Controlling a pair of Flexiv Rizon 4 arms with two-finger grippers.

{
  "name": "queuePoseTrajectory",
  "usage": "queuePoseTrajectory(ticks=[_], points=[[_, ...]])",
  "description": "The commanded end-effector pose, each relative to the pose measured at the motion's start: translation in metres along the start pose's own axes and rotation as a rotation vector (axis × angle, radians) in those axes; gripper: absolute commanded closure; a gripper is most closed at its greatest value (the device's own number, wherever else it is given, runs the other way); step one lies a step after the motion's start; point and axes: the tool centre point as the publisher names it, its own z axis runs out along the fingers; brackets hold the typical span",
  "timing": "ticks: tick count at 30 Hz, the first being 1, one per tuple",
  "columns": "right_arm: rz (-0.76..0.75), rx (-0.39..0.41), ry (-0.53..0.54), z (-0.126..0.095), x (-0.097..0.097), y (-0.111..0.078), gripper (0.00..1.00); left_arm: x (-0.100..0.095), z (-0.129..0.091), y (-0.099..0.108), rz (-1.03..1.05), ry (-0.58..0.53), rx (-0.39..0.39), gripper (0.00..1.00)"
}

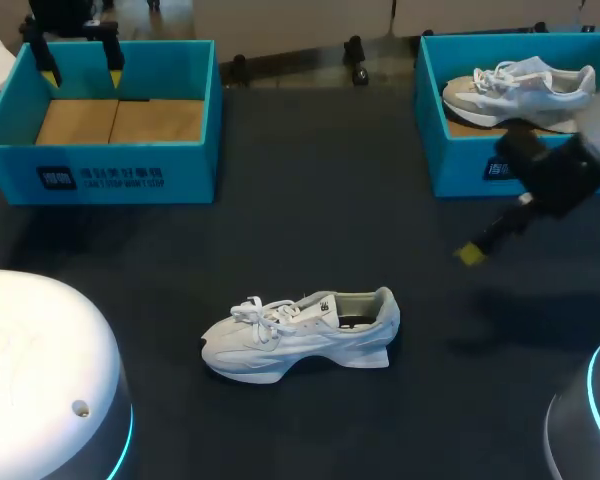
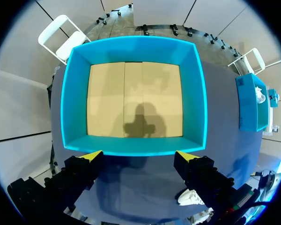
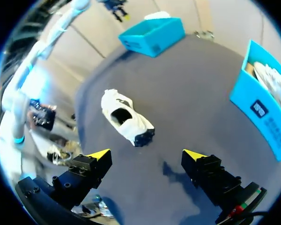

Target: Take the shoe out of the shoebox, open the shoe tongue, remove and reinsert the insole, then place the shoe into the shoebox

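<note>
The shoe (image 1: 300,335) stands upright on its sole on the dark table (image 1: 330,220), out of any box, toe toward my left and heel toward my right. Its laces (image 1: 265,315) lie bunched over the forefoot and its tongue (image 1: 318,305) sits at the front of the dark opening. I cannot see the insole.

Beyond the shoe's heel and off to its right hangs the right gripper (image 3: 147,154), fingers spread wide with nothing between them. Opening the tongue looks like the step in hand. To do it well, this gripper should come down over the opening, pinch only the tongue's top edge and draw it toward the toe. It should stay clear of the laces so that the light shoe does not tip or slide.

Far beyond the shoe's toe, the left gripper (image 2: 139,153) hovers over the empty shoebox (image 1: 110,185), fingers wide apart and holding nothing. It could steady the heel.

Far beyond the heel, a second shoebox (image 1: 460,160) holds a second shoe (image 1: 520,88).
</note>
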Motion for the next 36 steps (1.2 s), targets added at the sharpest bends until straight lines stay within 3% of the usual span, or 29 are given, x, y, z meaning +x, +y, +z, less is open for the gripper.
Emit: queuePoseTrajectory(ticks=[1, 14, 15, 22, 30, 36], points=[[-0.319, -0.317, 0.31, -0.001, -0.006, -0.014, 0.0, 0.0, -0.001, 0.0, 0.0, -0.001, -0.001, 0.0], [-0.319, -0.317, 0.31, -0.001, -0.006, -0.014, 0.0, 0.0, -0.001, 0.0, 0.0, -0.001, -0.001, 0.0], [-0.329, -0.313, 0.274, 0.0, -0.005, -0.014, 0.0, 0.0, -0.001, 0.0, 0.0, -0.001, -0.001, 0.0], [-0.413, -0.391, 0.198, 0.019, -0.003, -0.03, 0.0, 0.0, -0.001, 0.0, 0.0, -0.001, -0.001, 0.0], [-0.481, -0.399, 0.145, 0.028, 0.006, -0.042, 0.0, 0.0, -0.001, 0.0, 0.0, -0.001, -0.001, 0.0], [-0.608, -0.431, 0.114, 0.049, 0.003, -0.056, 0.0, 0.0, -0.001, 0.0, 0.0, -0.001, -0.001, 0.0]])
